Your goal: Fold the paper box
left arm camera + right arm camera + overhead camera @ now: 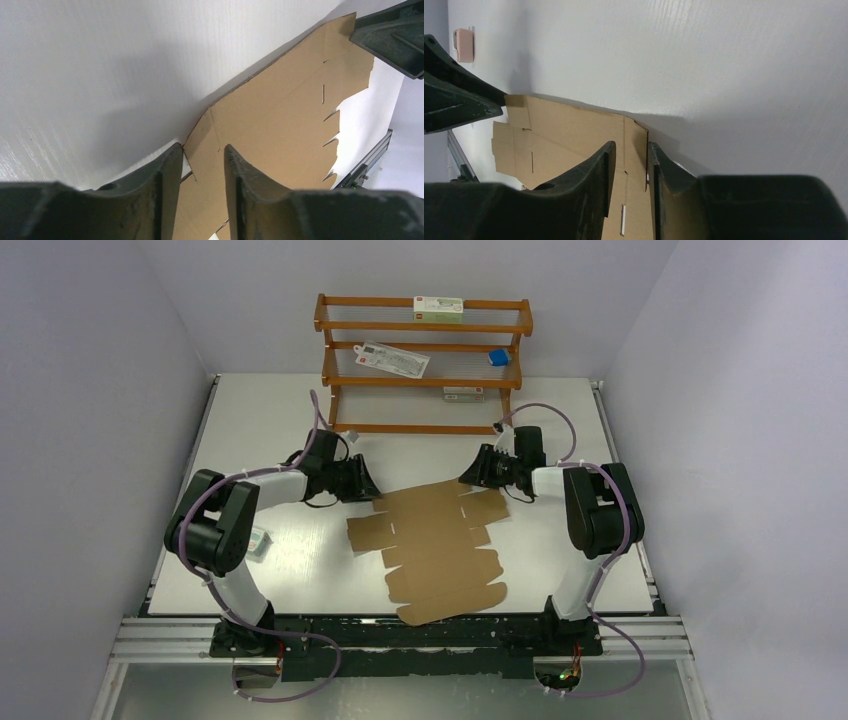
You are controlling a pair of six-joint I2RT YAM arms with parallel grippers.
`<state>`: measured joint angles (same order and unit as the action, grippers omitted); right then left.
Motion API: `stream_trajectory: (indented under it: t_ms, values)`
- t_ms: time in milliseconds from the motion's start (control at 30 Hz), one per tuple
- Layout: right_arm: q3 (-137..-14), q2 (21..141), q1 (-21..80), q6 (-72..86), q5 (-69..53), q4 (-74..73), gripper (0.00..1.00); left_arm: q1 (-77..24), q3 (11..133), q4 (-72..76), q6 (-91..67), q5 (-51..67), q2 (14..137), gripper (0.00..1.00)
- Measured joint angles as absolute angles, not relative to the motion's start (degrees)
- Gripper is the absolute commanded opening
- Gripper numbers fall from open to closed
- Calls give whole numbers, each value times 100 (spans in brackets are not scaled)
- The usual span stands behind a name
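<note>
Box (pixel 440 545) is lying flat; slightly open jaws are straddling its far corners, possibly risking a slipped or torn flap.

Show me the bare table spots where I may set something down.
Free: the table's far-left corner beside the rack; the strip between the paper box and the right arm. Crowded: between rack and box, where the left hand and right hand sit.

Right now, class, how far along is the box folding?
Done: nothing looks folded; the box lies as a flat sheet on the table. In hand: the left claw and right claw each sit open around its far edge. Left: every fold and tab.
</note>
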<state>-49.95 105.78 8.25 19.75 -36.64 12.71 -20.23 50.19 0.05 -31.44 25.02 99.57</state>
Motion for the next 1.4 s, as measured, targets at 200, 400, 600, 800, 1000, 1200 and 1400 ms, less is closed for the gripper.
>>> stream_trajectory:
  t_ms: [200,400,600,800,1000,1200,1400]
  values:
    - [-4910,10575,825,2073,-3664,1389,25,-2154,4930,126,-3260,2547,9957,29]
    - [-4869,10488,840,2073,-3588,1354,21,-2324,4934,189,-3345,2541,9957,16]
    - [-4866,10173,978,1986,-3089,1175,12,-2541,5315,-54,-3286,2331,9961,5]
    - [-5002,9907,1310,1857,-2154,928,7,-2589,6012,-425,-3096,1949,10204,5]
    - [-5430,9915,1813,1813,-1037,639,6,-2648,6792,-967,-2812,1354,10628,5]
    - [-6073,10145,2290,1813,14,384,6,-2777,7679,-1527,-2399,515,11102,5]
    - [-6436,10593,2488,1817,585,145,8,-2812,8117,-1787,-2132,21,11426,9]
